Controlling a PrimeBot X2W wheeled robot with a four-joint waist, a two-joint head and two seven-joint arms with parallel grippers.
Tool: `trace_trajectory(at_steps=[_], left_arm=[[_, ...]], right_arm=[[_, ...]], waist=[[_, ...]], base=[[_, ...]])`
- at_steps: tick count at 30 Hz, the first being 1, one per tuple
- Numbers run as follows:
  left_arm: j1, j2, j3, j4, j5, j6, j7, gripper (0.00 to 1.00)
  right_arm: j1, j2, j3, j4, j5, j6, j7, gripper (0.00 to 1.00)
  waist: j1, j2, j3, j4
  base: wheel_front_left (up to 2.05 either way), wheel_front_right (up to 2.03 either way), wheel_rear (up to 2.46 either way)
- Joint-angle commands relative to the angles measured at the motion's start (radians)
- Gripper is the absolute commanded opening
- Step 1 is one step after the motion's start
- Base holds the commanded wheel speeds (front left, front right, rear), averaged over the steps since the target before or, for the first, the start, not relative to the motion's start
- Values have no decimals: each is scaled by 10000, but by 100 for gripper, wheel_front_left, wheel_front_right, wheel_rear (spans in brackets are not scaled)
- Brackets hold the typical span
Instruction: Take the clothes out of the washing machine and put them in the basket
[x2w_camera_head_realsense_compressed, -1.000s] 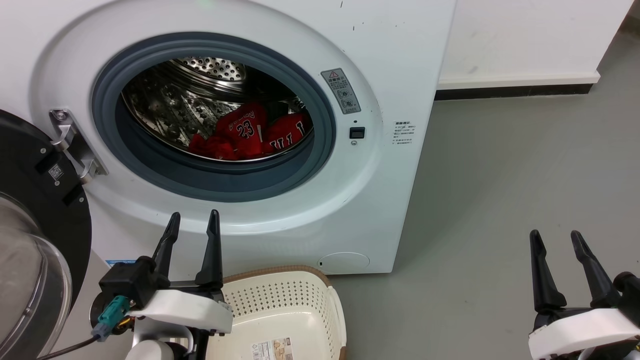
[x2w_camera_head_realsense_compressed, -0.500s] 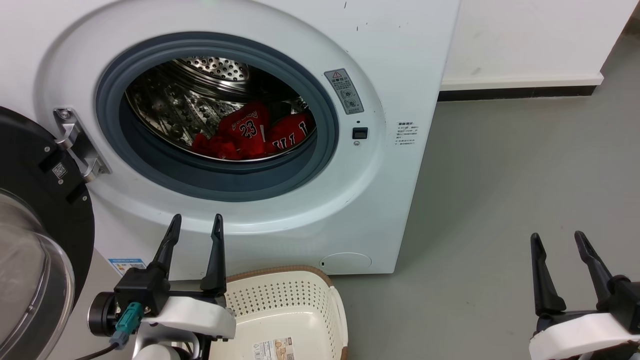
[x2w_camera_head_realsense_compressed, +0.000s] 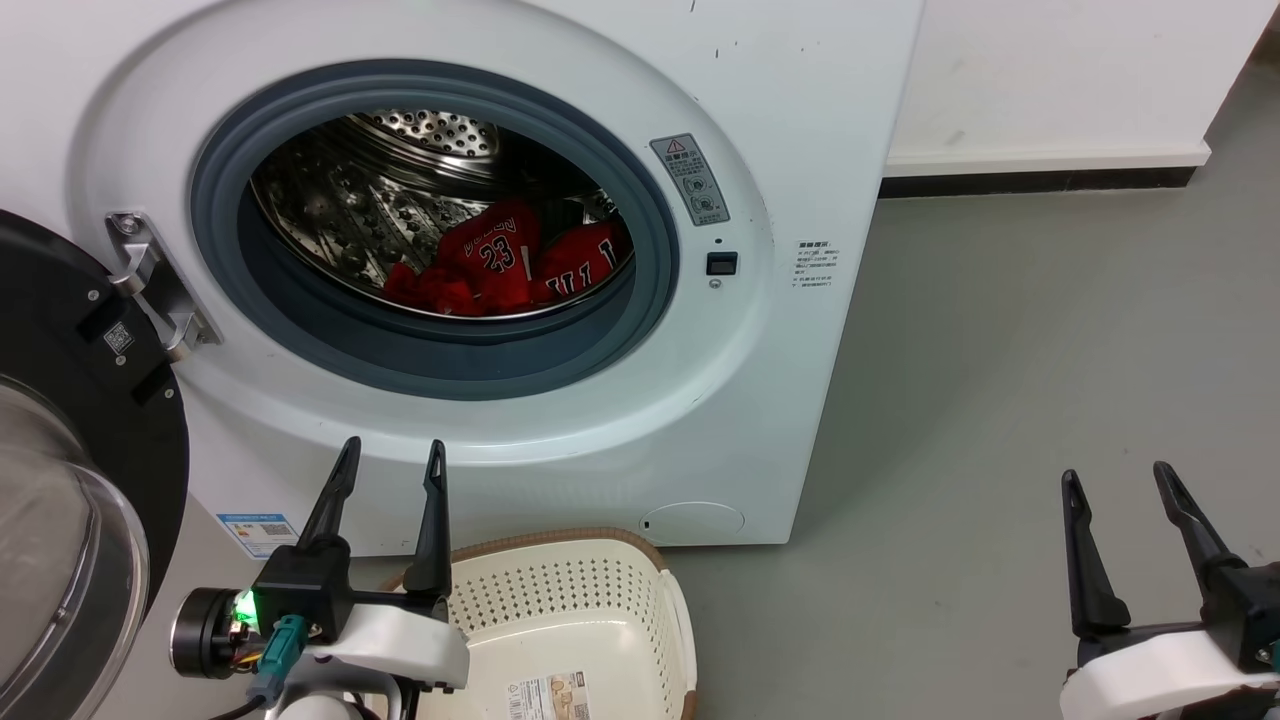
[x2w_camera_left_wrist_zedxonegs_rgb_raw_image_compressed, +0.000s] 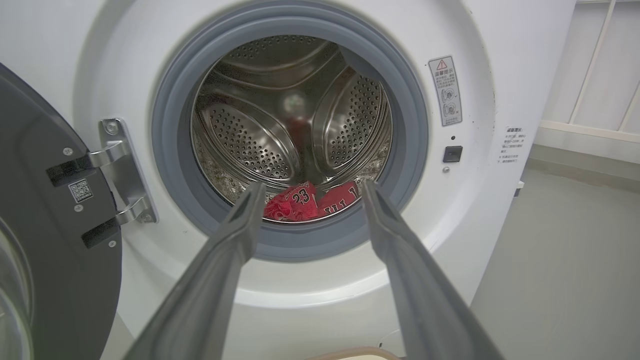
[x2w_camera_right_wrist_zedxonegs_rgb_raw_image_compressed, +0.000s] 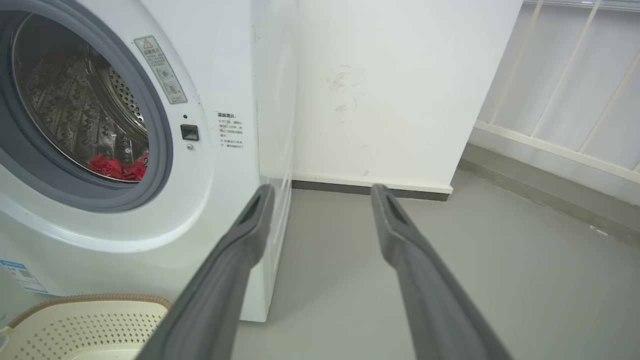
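The white washing machine (x2w_camera_head_realsense_compressed: 800, 120) stands with its porthole uncovered and its black-framed door (x2w_camera_head_realsense_compressed: 70, 420) swung to the left. Red clothes (x2w_camera_head_realsense_compressed: 500, 265) with the number 23 lie at the bottom of the steel drum, also seen as clothes (x2w_camera_left_wrist_zedxonegs_rgb_raw_image_compressed: 310, 200) and clothes (x2w_camera_right_wrist_zedxonegs_rgb_raw_image_compressed: 117, 167). A cream basket (x2w_camera_head_realsense_compressed: 600, 610) sits on the floor below the porthole; the basket (x2w_camera_right_wrist_zedxonegs_rgb_raw_image_compressed: 85, 320) has a brown rim. My left gripper (x2w_camera_head_realsense_compressed: 392, 455) is open above the basket's left end, in front of the washer, fingers apart and empty. My right gripper (x2w_camera_head_realsense_compressed: 1115, 478) is open over bare floor at the lower right.
Grey floor (x2w_camera_head_realsense_compressed: 1000, 350) spreads to the right of the washer. A white wall with a dark skirting (x2w_camera_head_realsense_compressed: 1030, 180) runs behind it. A white railing (x2w_camera_right_wrist_zedxonegs_rgb_raw_image_compressed: 565, 90) stands to the right. The open door takes up the left side.
The head view has shifted slightly. The left gripper sits a little lower and to the right, with a green light now lit at its wrist. The clothes have not moved.
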Motion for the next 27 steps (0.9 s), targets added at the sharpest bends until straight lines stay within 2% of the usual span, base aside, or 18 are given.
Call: trace_trajectory(at_steps=[1,7,27], left_arm=[[25,52,26,2,206,47,-82,100],[60,33,20,70,525,35,-187,100],[20,-111,39,243,290,-71,-171,100]], right_arm=[[143,15,-19,-100,-216,-3,-37,100],[190,18,-4,-145,-584,-3,-75,100],[86,18,-44,-12,-274,-3,-86,100]], waist=[[0,0,7,3],[0,0,54,9],[0,0,97,24]], base=[[0,0,0],[0,0,0],[0,0,0]])
